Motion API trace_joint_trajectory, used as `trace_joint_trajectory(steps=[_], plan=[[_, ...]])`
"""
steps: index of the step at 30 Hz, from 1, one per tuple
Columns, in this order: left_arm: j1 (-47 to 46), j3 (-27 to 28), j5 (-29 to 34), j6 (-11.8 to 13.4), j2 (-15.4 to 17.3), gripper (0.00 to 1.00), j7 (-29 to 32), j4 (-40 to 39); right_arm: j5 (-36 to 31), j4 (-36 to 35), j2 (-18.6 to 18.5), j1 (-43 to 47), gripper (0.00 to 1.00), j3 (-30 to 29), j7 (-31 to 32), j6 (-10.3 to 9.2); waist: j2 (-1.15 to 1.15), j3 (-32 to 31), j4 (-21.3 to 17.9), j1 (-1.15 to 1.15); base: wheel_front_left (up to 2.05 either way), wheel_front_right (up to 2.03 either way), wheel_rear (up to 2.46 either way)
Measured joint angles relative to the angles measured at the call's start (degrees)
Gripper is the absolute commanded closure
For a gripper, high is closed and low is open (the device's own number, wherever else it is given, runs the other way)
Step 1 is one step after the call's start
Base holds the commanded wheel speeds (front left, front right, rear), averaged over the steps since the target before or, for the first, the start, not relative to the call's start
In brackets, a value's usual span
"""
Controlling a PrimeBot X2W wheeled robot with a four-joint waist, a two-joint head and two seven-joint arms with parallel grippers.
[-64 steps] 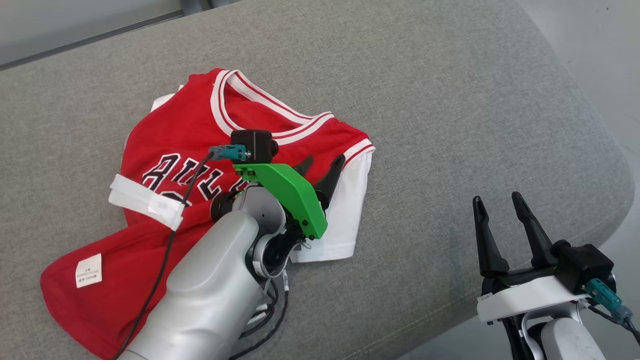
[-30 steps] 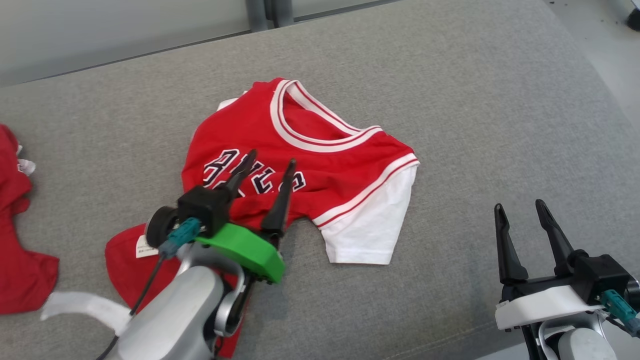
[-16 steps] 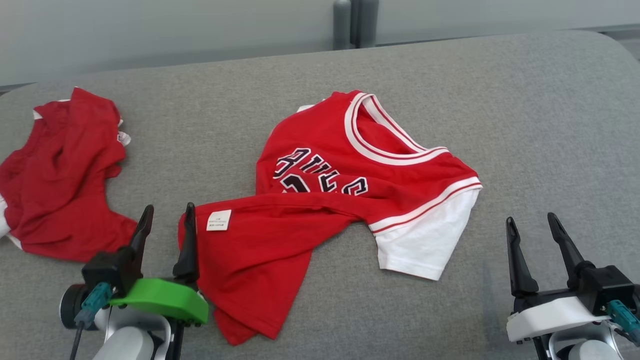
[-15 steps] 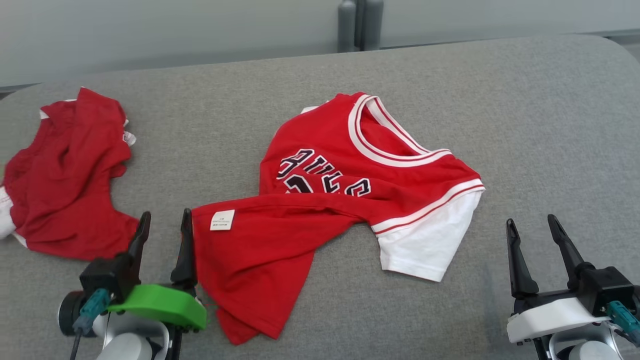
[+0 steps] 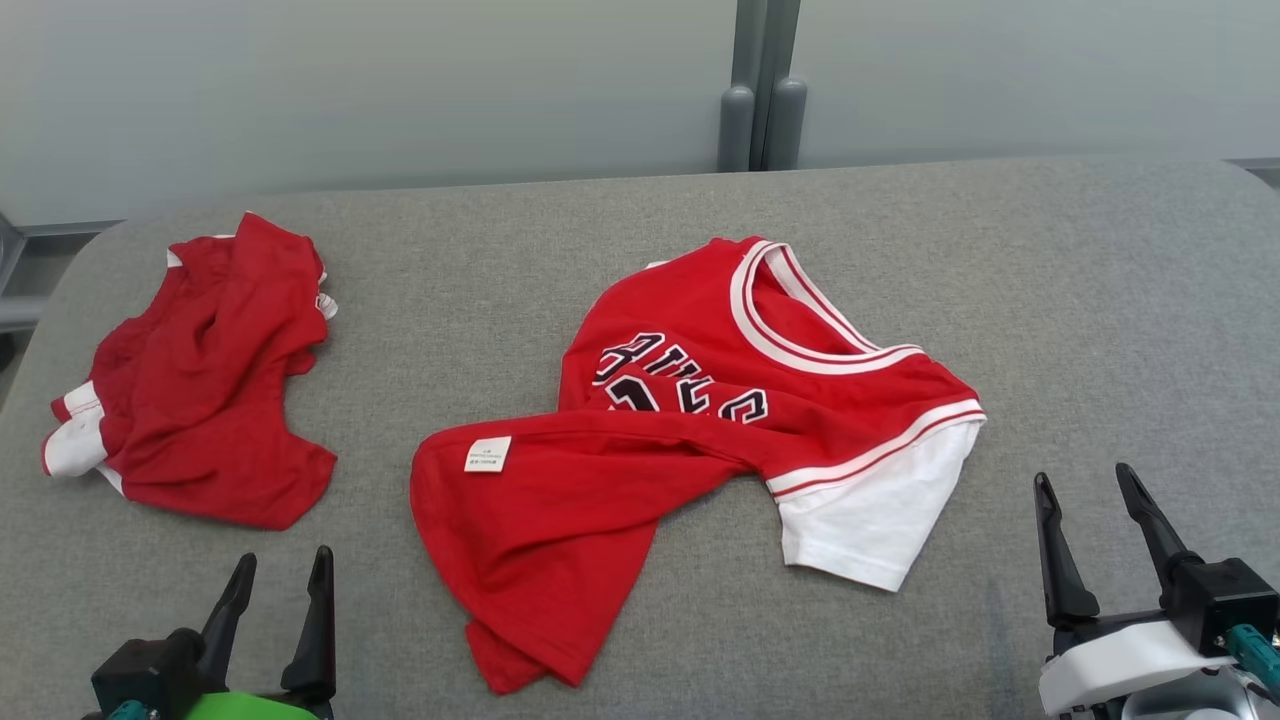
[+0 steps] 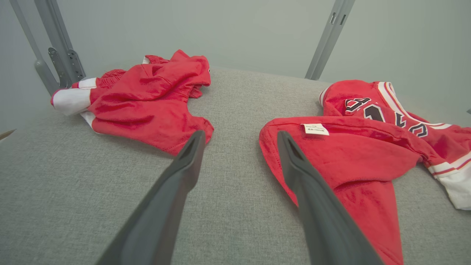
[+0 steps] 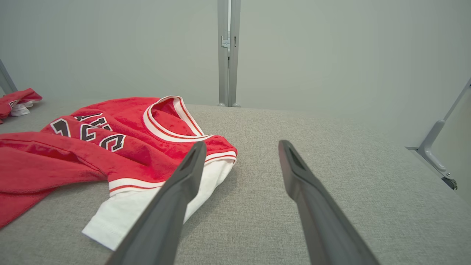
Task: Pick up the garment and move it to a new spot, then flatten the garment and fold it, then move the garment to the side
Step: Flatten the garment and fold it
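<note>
Nearest are two grippers, both empty with fingers spread: the left gripper point(image 5: 284, 556) at the near left and the right gripper point(image 5: 1083, 474) at the near right. Beyond and between them, one red jersey point(image 5: 700, 400) lies mid-cushion point(image 5: 500, 250), its hem folded over and its white sleeve to the right. Farther left, well apart, a second red garment point(image 5: 210, 370) lies crumpled. Two grey posts point(image 5: 760, 100) stand behind the far edge.

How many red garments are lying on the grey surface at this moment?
2. The jersey lies in the middle, its lower part folded over itself. A crumpled red garment lies apart from it, at the far left. Nothing suggests that another one is hidden.
</note>
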Motion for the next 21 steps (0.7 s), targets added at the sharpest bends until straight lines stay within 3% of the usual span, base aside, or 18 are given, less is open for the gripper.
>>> trace_joint_trajectory(steps=[10,21], plan=[[1.4,3.9,4.4,-4.3,-2.6,0.00,-0.1,2.8,0.0,1.1,1.2,0.7,0.00,-3.8,0.0,0.00,0.00,-1.2,0.4,0.00,0.00,0.00,0.00],[1.1,7.0,8.2,-7.5,-6.0,0.00,-0.1,3.6,0.1,2.3,1.6,0.8,0.00,-1.3,0.0,0.00,0.00,-0.9,-0.8,0.00,0.00,0.00,0.00]])
